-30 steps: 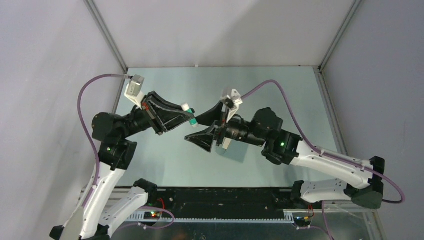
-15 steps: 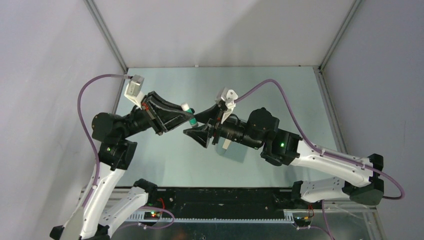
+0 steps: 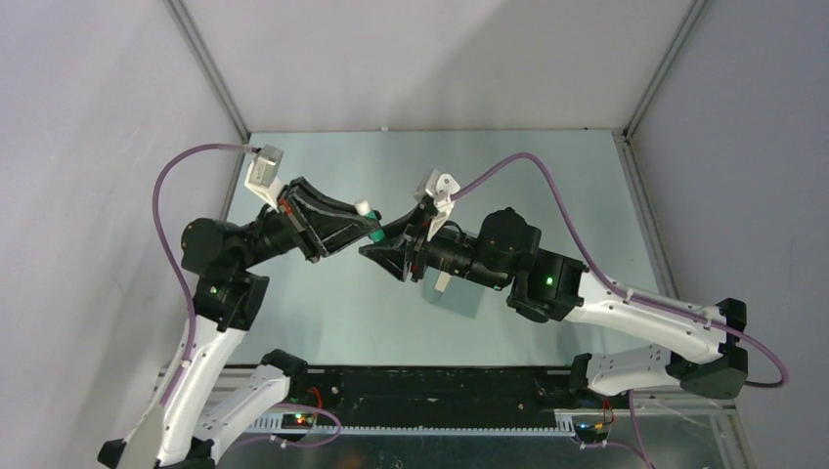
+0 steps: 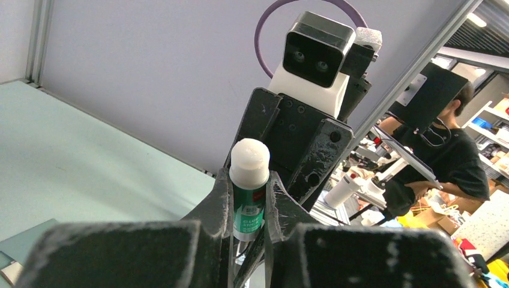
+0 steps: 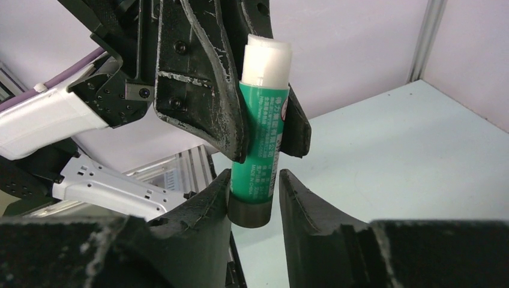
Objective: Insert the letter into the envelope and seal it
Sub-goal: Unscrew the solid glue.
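I have both arms raised over the pale green surface (image 3: 547, 176), tips meeting in mid-air. The left gripper (image 3: 370, 225) is clamped on the green body of a glue stick (image 3: 364, 208), whose white cap pokes out past the fingers. From the left wrist the glue stick (image 4: 249, 198) stands pinched between the two black fingers.

The right gripper (image 3: 375, 241) faces it head-on. In its own wrist view, its fingers (image 5: 210, 204) flank the stick's dark bottom end. The gap is narrow, and I cannot tell whether they are pressing on it.

The envelope (image 3: 459, 301) lies flat on the surface below the right arm, mostly hidden by it. The letter (image 3: 442, 284) shows only as a pale strip at the envelope's edge. I cannot tell how far it is tucked in.
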